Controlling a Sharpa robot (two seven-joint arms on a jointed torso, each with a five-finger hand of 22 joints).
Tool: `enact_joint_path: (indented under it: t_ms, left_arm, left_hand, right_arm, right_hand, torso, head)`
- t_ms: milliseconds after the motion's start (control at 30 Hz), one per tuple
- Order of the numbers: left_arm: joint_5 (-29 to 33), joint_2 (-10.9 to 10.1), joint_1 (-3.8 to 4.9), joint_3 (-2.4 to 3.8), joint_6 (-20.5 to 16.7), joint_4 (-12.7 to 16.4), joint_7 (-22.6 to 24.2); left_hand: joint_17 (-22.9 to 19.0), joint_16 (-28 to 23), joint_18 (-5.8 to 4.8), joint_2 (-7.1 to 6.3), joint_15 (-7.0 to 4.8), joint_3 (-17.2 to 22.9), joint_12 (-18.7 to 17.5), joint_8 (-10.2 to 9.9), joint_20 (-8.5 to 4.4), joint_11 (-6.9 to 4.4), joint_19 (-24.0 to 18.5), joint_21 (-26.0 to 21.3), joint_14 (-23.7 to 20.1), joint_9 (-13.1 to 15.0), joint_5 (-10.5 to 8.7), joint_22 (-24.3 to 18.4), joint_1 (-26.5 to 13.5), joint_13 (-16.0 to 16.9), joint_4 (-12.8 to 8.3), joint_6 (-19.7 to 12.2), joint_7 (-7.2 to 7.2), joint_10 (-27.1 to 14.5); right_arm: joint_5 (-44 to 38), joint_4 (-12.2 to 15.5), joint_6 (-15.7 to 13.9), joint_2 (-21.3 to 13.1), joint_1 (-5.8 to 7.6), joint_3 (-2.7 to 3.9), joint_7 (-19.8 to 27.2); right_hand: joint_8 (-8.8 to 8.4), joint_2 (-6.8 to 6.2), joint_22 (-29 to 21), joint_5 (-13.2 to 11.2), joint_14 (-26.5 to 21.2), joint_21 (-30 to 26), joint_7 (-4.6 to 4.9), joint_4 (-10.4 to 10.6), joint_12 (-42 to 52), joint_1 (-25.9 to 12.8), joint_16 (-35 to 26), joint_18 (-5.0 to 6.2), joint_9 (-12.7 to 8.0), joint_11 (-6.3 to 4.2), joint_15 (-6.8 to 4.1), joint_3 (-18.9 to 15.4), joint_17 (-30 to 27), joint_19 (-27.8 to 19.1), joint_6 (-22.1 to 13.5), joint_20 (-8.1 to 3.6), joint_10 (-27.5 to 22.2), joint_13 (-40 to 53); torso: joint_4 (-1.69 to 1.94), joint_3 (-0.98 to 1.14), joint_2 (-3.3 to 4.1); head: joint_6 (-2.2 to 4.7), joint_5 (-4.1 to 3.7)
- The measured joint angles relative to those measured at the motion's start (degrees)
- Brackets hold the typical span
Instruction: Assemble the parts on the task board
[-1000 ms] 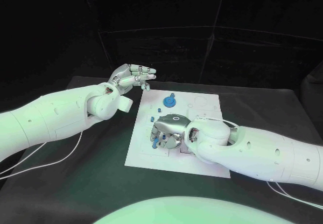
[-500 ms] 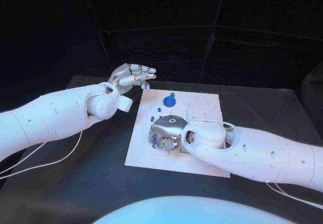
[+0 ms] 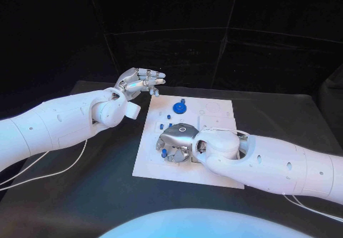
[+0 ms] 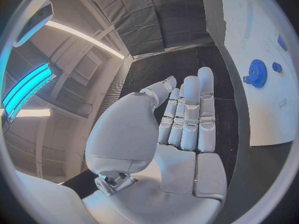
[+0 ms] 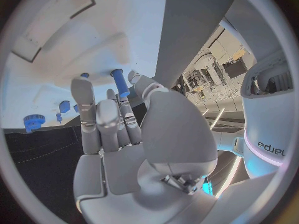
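From a second ago the left robot hand (image 3: pixel 140 81) has kept its place above the black surface (image 3: pixel 79 183) just beyond the far left corner of the task board (image 3: pixel 153 166), while the right robot hand (image 3: pixel 179 141) has stayed low over the board's middle, its knuckles turned a little more toward the near left and fewer of the blue pieces under it now uncovered. The left robot hand holds nothing: in the left wrist view its fingers (image 4: pixel 190 115) lie straight and side by side with the thumb set apart, and past them sits a blue toothed gear (image 4: pixel 257 73) with a small blue peg (image 4: pixel 277 67) just beside it on the white board. In the head view that gear (image 3: pixel 179 106) lies on the far half of the board, well apart from both hands. The right wrist view shows what the head view also shows: a blue cylindrical peg (image 5: pixel 119 82) stands against the board between the fingertips (image 5: pixel 81 87) and the thumb of the right robot hand, though I cannot tell whether it is actually pinched or only flanked. From above, the back of that hand leaves the peg visible at its left edge.
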Motion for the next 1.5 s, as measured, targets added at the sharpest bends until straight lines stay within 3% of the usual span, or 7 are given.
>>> enact_joint_path:
  t_ms: [267, 433, 600, 733, 900, 1067, 1500]
  left_arm:
    - [0.0, -0.1, 0.00, 0.00, 0.1, 0.0, -0.1]
    - [0.0, -0.3, -0.01, 0.00, 0.2, 0.0, -0.1]
    - [0.0, -0.5, -0.01, -0.01, 0.2, 0.1, -0.2]
    - [0.0, -0.8, -0.01, -0.02, 0.2, 0.1, -0.2]
    - [0.0, -0.9, -0.01, -0.02, 0.2, 0.2, -0.2]
    - [0.0, -1.0, -0.01, -0.03, 0.2, 0.4, -0.2]
    - [0.0, -1.3, -0.01, -0.05, 0.2, 0.5, -0.3]
  left_hand:
    - [0.0, 0.0, 0.00, 0.00, 0.00, 0.0, 0.0, 0.0, 0.00, -0.21, 0.0, 0.0, 0.0, 0.0, 0.00, 0.0, 0.0, 0.0, 0.0, 0.0, 0.00, -0.2]
    - [0.0, 0.0, 0.00, 0.00, 0.00, 0.0, 0.0, 0.0, 0.00, -0.21, 0.0, 0.0, 0.0, 0.0, 0.00, 0.0, 0.0, 0.0, 0.0, 0.0, 0.00, -0.2]
    - [0.0, 0.0, 0.00, 0.00, 0.00, 0.0, 0.0, 0.0, 0.00, -0.21, 0.0, 0.0, 0.0, 0.0, 0.00, 0.0, 0.0, 0.0, 0.0, 0.0, 0.00, -0.2]
    - [0.0, 0.0, 0.00, 0.00, 0.00, 0.0, 0.0, 0.0, 0.00, -0.21, 0.0, 0.0, 0.0, 0.0, 0.00, 0.0, 0.0, 0.0, 0.0, 0.0, 0.00, -0.2]
    - [-0.1, 0.0, 0.00, 0.00, 0.00, -0.2, 0.2, 0.0, 0.00, -0.21, 0.0, 0.0, 0.0, 0.0, 0.00, 0.0, 0.0, 0.0, -0.2, 0.0, 0.00, -0.2]
    - [-0.1, 0.0, 0.00, 0.00, 0.00, -0.2, 0.2, 0.0, 0.00, -0.21, 0.0, 0.0, 0.0, 0.0, 0.00, 0.0, 0.0, 0.0, -0.2, 0.0, 0.00, -0.2]
    - [-0.1, 0.0, 0.00, 0.00, 0.00, -0.2, 0.2, 0.0, 0.00, -0.21, 0.0, 0.0, 0.0, 0.0, 0.00, 0.0, 0.0, 0.0, -0.2, -0.2, 0.21, -0.2]
  right_arm:
    - [0.4, 1.8, -5.1, -2.1, -0.16, 0.00, 0.3]
    - [1.8, 5.8, -8.9, -7.4, -0.20, 0.12, 0.5]
    - [6.8, 9.3, -11.2, -14.7, 0.59, 1.49, 0.0]
    - [14.6, 10.6, -12.1, -21.1, 1.89, 2.14, -1.9]
    - [22.4, 11.8, -11.9, -25.8, 2.11, 2.15, -5.3]
    - [24.6, 13.5, -11.0, -28.6, 2.14, 2.14, -8.9]
    - [22.2, 15.8, -7.9, -30.1, 0.20, 1.85, -18.9]
  right_hand:
    - [0.00, 1.65, -2.4, 0.7, -0.4, -1.8, -0.04, 1.0, 2.7, 0.9, -0.7, 0.92, 0.1, 0.17, 0.02, -10.4, -1.7, 0.0, -4.3, 0.00, -3.6, 0.2]
    - [0.00, 2.48, -2.5, 1.0, -0.4, -1.8, 0.13, 2.7, 4.9, 1.7, -0.7, 0.92, 0.2, 0.04, 0.02, -14.7, -1.5, 0.0, -4.2, 0.00, -3.9, 0.3]
    - [0.90, 3.34, 6.6, 2.0, 1.1, 3.3, -1.02, 4.8, 13.9, 0.8, 4.5, 0.84, 0.6, -2.10, -1.43, -17.1, 7.1, 4.4, -1.4, -0.85, 10.5, 3.5]
    - [3.33, 3.75, 15.0, 10.0, 1.2, 8.7, -2.73, 8.9, 24.2, -3.1, 8.4, -0.94, 1.2, -4.25, -3.39, -20.5, 12.8, 7.9, 1.4, -2.93, 19.1, 10.2]
    - [9.69, 5.28, 22.1, 10.2, 1.1, 13.3, -3.33, 15.0, 56.2, -4.8, 12.7, -1.83, 2.6, -4.74, -3.48, -26.2, 19.9, 9.6, -0.3, -3.79, 19.1, 45.1]
    - [14.56, 6.77, 24.0, 9.8, 1.1, 14.1, -3.65, 15.2, 67.2, -5.0, 14.0, -1.83, 3.8, -4.95, -3.48, -28.9, 23.1, 9.9, -0.9, -3.49, 21.6, 59.3]
    - [20.33, 9.03, 28.5, 8.3, 1.1, 16.6, -4.24, 15.4, 76.4, -6.3, 16.9, -2.72, 5.1, -5.35, -3.88, -32.0, 23.7, 11.1, -1.9, -3.88, 26.8, 71.3]
  torso:
    - [-0.01, 0.02, 0.00]
    - [-0.09, 0.03, -0.02]
    - [-0.24, -0.04, -0.14]
    - [-0.51, -0.15, -0.27]
    - [-0.99, -0.25, -0.38]
    - [-1.32, -0.25, -0.41]
    - [-1.41, -0.31, -0.48]
  head:
    - [0.17, -0.35]
    - [0.37, -0.82]
    - [0.79, -2.19]
    - [1.14, -3.48]
    - [1.62, -4.94]
    - [1.61, -5.42]
    - [1.57, -6.24]
